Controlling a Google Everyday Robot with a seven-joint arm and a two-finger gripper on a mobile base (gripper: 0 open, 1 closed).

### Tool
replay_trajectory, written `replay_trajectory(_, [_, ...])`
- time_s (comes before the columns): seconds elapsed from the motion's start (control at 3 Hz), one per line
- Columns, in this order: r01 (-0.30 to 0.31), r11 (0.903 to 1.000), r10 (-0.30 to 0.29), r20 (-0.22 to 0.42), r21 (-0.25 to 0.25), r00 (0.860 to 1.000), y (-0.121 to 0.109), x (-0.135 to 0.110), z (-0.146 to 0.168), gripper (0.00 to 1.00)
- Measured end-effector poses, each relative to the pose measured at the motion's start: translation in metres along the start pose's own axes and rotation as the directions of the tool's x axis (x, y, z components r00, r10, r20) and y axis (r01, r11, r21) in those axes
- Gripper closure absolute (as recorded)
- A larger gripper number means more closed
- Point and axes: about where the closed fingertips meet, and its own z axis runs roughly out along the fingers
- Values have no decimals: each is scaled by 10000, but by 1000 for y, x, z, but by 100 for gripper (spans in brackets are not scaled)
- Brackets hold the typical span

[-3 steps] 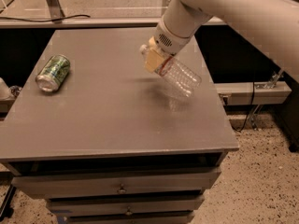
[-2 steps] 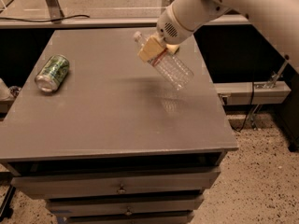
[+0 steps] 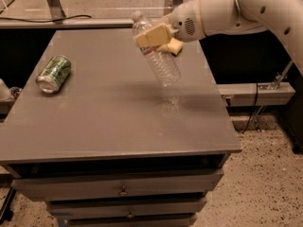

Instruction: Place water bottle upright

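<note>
Camera view: white arm (image 3: 246, 13) in from right, claw (image 3: 161, 40) tight around tilted water bottle (image 3: 165, 67) above table (image 3: 94, 122).

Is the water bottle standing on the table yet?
No, the gripper holds the water bottle tilted in the air above the table, its cap pointing up and left.

Grey flat-topped table (image 3: 109, 122) with drawers (image 3: 142, 189) stacked under the front edge, standing on speckled floor (image 3: 265, 183). Lying directly on top: a small yellow object behind the gripper, and a green drink can (image 3: 54, 73), on its side near the left edge, silver end facing front-left. Gripper (image 3: 158, 39) up over the back right part of the top, clamped on water bottle (image 3: 161, 60), tilted with cap up-left and base down-right, clear of the surface. Faint light patch on the top just below the bottle's base.
</note>
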Motion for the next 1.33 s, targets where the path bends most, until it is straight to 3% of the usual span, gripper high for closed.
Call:
replay_trajectory(0.33, [287,9971,-134,2072,-711,9782,9,-20,-16,100])
replay_trajectory(0.67, [558,9944,-330,2385,-895,9706,17,-26,-15,100])
replay_trajectory(1.33, [890,9925,-626,2751,-843,9594,16,-16,-26,100])
